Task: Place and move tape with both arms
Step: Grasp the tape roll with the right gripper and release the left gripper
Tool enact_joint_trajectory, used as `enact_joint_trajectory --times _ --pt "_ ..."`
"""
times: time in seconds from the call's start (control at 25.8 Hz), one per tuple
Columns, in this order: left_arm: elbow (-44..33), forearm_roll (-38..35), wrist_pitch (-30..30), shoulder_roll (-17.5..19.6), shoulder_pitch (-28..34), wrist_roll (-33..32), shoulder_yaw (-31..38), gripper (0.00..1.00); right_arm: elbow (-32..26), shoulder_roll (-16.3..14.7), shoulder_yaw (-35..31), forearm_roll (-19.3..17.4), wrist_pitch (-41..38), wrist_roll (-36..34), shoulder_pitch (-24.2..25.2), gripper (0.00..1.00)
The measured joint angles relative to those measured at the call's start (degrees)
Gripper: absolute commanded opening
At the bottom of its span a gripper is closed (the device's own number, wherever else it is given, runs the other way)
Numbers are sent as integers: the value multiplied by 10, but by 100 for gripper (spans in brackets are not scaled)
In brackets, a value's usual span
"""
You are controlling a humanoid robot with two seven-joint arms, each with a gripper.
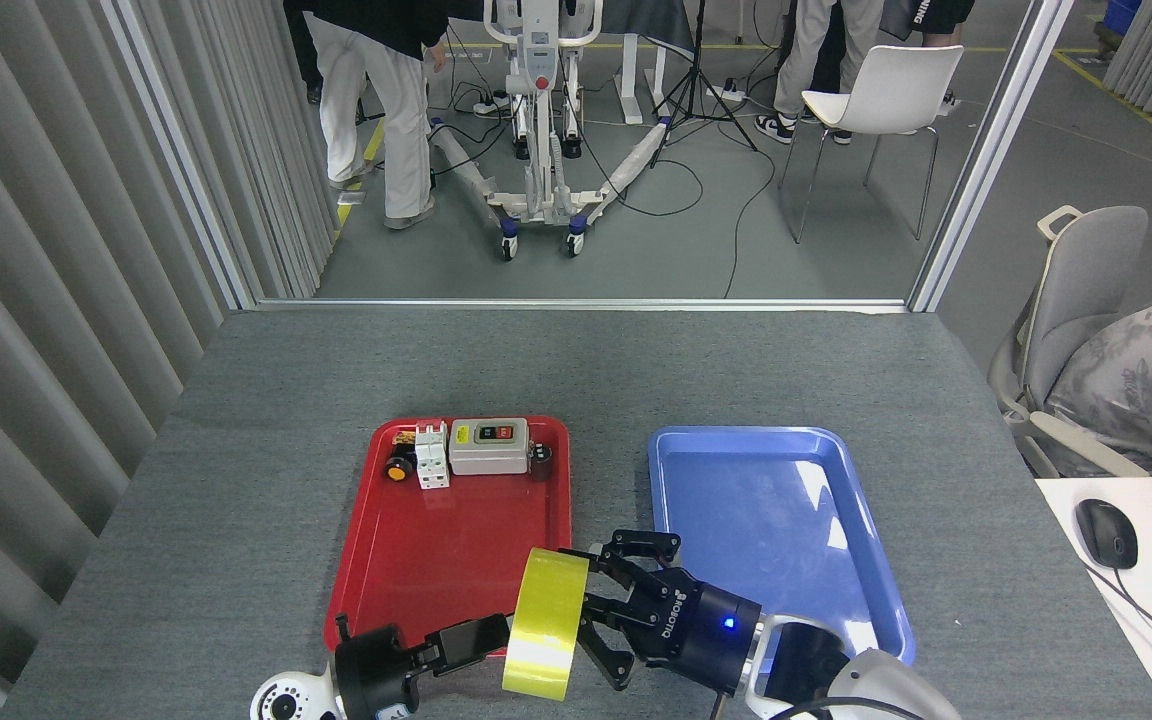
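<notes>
The yellow tape (544, 622) stands on edge in the air over the near right corner of the red tray (456, 545). My left gripper (484, 637) comes in from the lower left and is opening at the roll's left side. From the lower right, my right gripper (598, 608), black and marked ROBOTIQ, has its fingers (626, 548) curled in against the roll's right side. The roll hides both grippers' fingertips and its own core.
The red tray holds a grey switch box (488, 446), a white breaker (431, 456) and small parts at its far end. A bare blue tray (816, 470) lies to the right. A person (376, 90) walks beyond the table's far edge.
</notes>
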Motion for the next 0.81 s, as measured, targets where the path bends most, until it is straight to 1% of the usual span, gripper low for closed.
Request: enact_joint_trajectory --times 0.12,0.23,0.31,0.58,0.81 --pt "17 -2 -28 0 1 -2 2 64 0 0 0 0 2 2 -1 20" --pt "24 -2 -57 0 1 -3 3 68 0 0 0 0 2 3 0 20" --pt "26 0 -65 0 1 -3 4 71 0 -1 0 0 2 3 0 20" --pt "28 3 -71 0 1 -3 10 71 0 -1 0 0 2 1 1 20" --pt "38 1 -72 0 1 15 14 71 -1 -7 -3 -4 -7 -3 6 20"
